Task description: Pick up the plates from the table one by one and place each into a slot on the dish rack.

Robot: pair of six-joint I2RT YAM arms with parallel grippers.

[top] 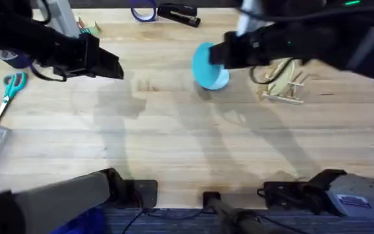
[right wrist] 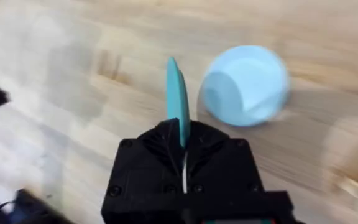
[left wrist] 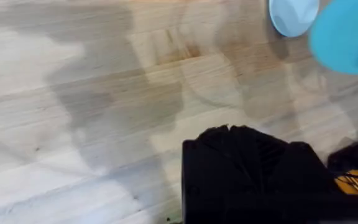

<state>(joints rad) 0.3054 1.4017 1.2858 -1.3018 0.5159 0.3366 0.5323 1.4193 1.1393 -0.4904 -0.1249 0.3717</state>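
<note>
- Right claw (right wrist: pixel 182 146) is clamped on the teal plate (right wrist: pixel 178 93), held on edge above the worktop (top: pixel 187 149).
- Pale blue plate (right wrist: pixel 246 86) lies flat beside the dish rack (top: pixel 284 81).
- Left claw (top: pixel 112 65): together.

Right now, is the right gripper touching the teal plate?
Touching. In the right wrist view, the right gripper has its fingers closed on the rim of the teal plate, holding it edge-on above the table.

The round flat teal plate (right wrist: pixel 178 93) looks vivid beside the round pale light blue plate (right wrist: pixel 246 86); the light wooden plank-grained table (top: pixel 187 143) seems faintly streaked.
</note>
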